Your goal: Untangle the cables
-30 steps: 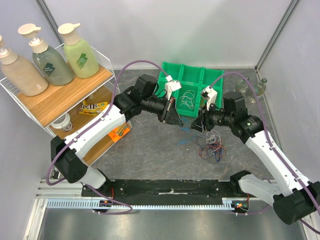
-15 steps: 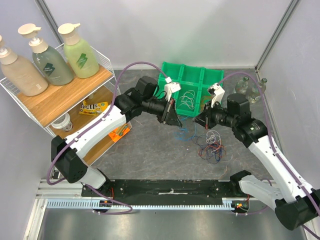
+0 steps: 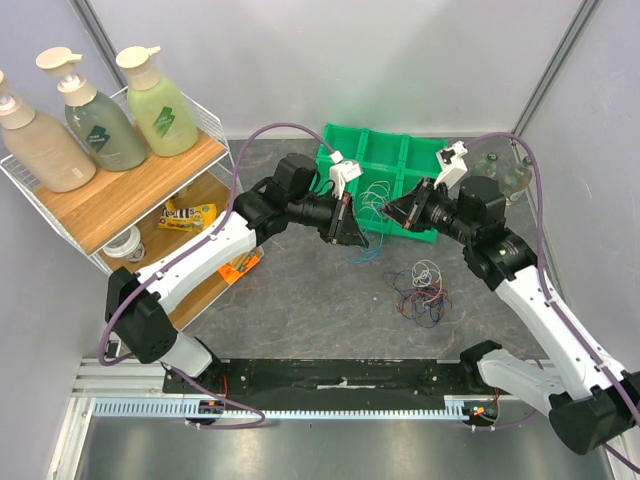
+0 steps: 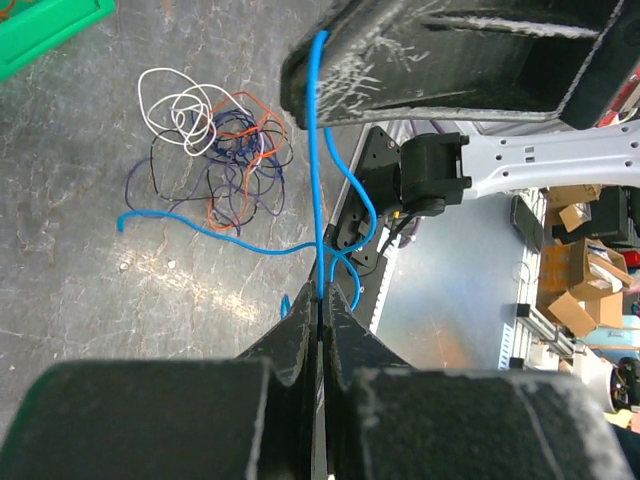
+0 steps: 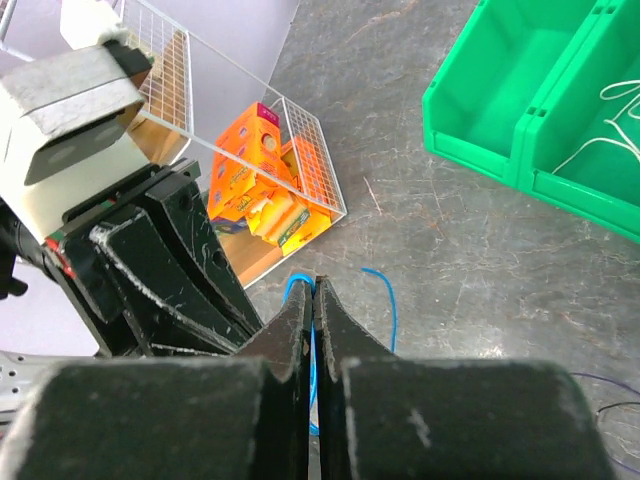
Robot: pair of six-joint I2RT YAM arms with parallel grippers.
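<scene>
The cables lie as a small tangle (image 3: 422,295) of white, black, orange-red and purple wires on the grey table, also seen in the left wrist view as the tangle (image 4: 215,140). A blue cable (image 4: 322,170) runs taut between both grippers, with one tail hanging in the air above the table. My left gripper (image 4: 321,293) is shut on its lower part. My right gripper (image 5: 314,283) is shut on the same blue cable (image 5: 390,300). In the top view the left gripper (image 3: 358,240) and right gripper (image 3: 388,212) meet just in front of the green tray (image 3: 335,160).
The green tray holds a loose white cable (image 3: 376,196) in one compartment. A wire shelf (image 3: 130,190) with pump bottles stands at the left, with orange boxes (image 5: 262,190) at its foot. Glass jars (image 3: 500,175) sit at the back right.
My right gripper has shut on the blue cable and risen back toward the green tray. The blue cable has lifted away from the tangle. The left gripper kept its grip and shifted slightly.
</scene>
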